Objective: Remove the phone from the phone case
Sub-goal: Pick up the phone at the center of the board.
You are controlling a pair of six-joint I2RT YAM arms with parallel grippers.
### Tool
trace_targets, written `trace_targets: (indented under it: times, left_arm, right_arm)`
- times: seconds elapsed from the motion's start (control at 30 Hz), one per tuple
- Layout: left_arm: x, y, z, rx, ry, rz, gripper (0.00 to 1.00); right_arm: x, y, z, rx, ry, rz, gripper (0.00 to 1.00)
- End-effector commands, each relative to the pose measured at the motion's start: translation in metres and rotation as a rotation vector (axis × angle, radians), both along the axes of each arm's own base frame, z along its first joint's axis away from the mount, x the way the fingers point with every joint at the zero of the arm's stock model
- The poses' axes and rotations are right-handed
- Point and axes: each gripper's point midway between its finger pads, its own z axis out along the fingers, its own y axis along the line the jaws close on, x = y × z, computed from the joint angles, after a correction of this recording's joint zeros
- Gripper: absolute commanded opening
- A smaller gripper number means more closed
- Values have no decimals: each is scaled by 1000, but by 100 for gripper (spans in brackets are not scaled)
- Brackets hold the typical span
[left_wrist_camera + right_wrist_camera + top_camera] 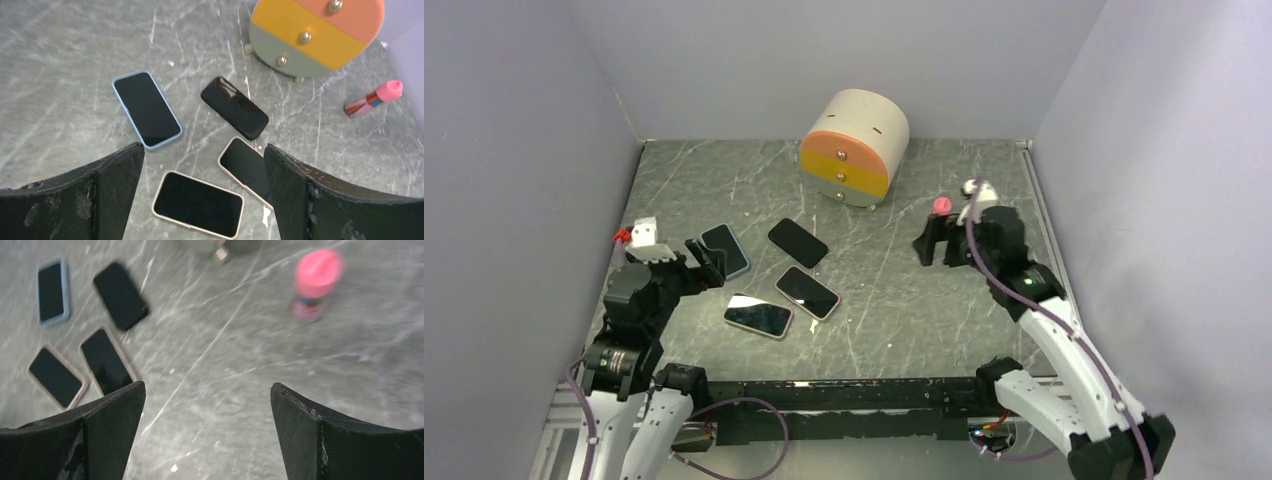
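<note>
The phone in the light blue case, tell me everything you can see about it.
The phone in the light blue case lies flat and face up, its screen dark, on the grey marbled table. The case looks like soft plastic and shows as a thin blue rim with rounded corners around the black glass. It is the leftmost of the four phones and lies apart from the black phone beside it. Nothing but the table touches it.

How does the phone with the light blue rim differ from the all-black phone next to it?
The blue-rimmed phone shows a light blue case edge around its dark screen; the all-black phone shows no lighter edge. The blue-rimmed phone lies nearer the left gripper, the all-black phone nearer the drawer unit. Both lie flat on the table with a dark face up.
</note>
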Motion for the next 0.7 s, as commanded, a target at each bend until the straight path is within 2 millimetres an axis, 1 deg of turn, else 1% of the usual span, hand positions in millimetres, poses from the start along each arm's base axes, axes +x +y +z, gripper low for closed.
trace_targets:
  times: [0.0,0.1,0.2,0.33,0.43,0.5,0.53,0.67]
  left_arm:
    - [4,-16,-19,-68,134,-52,95]
    - [11,-20,-35,-63,224,-67,95]
    - [16,-17,-39,-50,256,-48,95]
    - [17,-5,-38,-32,256,7,95]
    - [16,8,-37,-24,255,77,95]
    - [15,11,-36,-29,250,97,95]
    - [15,13,-35,-31,247,104,95]
    - [15,14,-35,-30,246,108,95]
  right_arm:
    - [-3,60,-9,-29,33,211,99]
    - [-5,93,-28,-85,66,298,99]
    - [-7,120,-48,-119,99,373,99]
    - [-13,156,-76,-169,135,473,99]
    - [-16,183,-101,-251,150,547,99]
    - [-16,200,-116,-303,178,596,99]
    - [-14,209,-118,-324,182,614,99]
    - [-10,234,-143,-406,238,672,99]
